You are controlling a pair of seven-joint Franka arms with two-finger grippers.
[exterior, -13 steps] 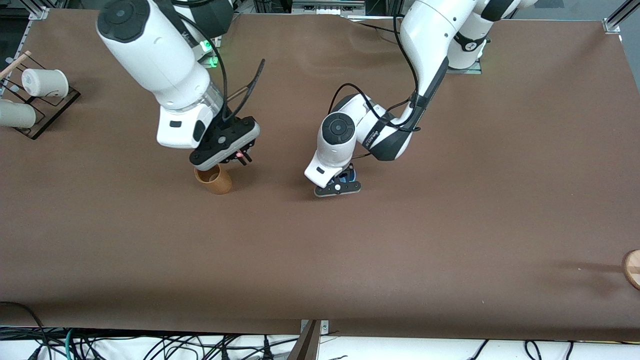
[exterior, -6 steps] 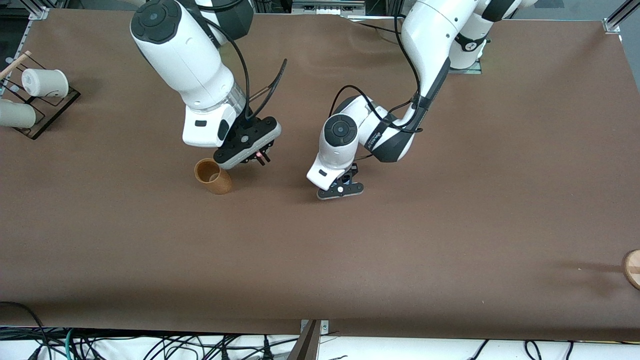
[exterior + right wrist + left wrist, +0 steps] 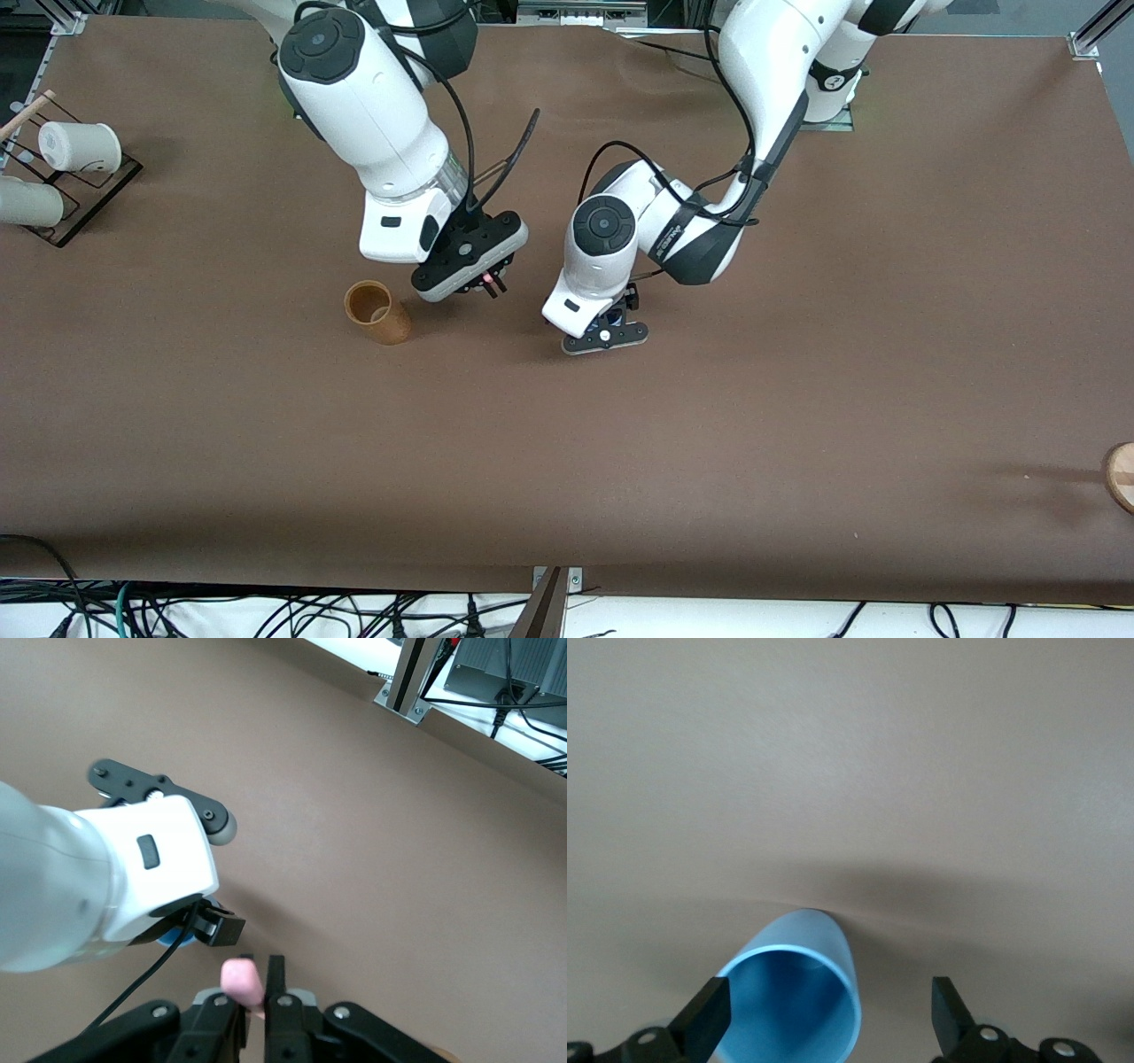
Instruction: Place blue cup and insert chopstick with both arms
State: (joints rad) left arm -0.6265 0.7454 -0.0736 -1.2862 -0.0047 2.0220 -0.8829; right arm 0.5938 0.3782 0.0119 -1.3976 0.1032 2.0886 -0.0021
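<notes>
The blue cup (image 3: pixel 793 992) stands on the brown table below the fingers of my left gripper (image 3: pixel 828 1020), which is open; both fingers are above the cup. In the front view the left gripper (image 3: pixel 611 326) covers the cup almost fully. My right gripper (image 3: pixel 490 286) is shut on the pink-red chopstick (image 3: pixel 241 981), above the table between the tan cup (image 3: pixel 376 312) and the left gripper. The right wrist view shows the left arm's hand (image 3: pixel 151 859) and a sliver of the blue cup (image 3: pixel 168 940).
Two white cups (image 3: pixel 78 146) lie on a black rack (image 3: pixel 97 190) at the right arm's end, with a pale wooden rod (image 3: pixel 27 113) beside them. A round wooden piece (image 3: pixel 1121 477) sits at the table's edge at the left arm's end.
My right gripper has moved with the chopstick from over the tan cup toward the left gripper and the blue cup. The left gripper has opened and risen off the blue cup.
</notes>
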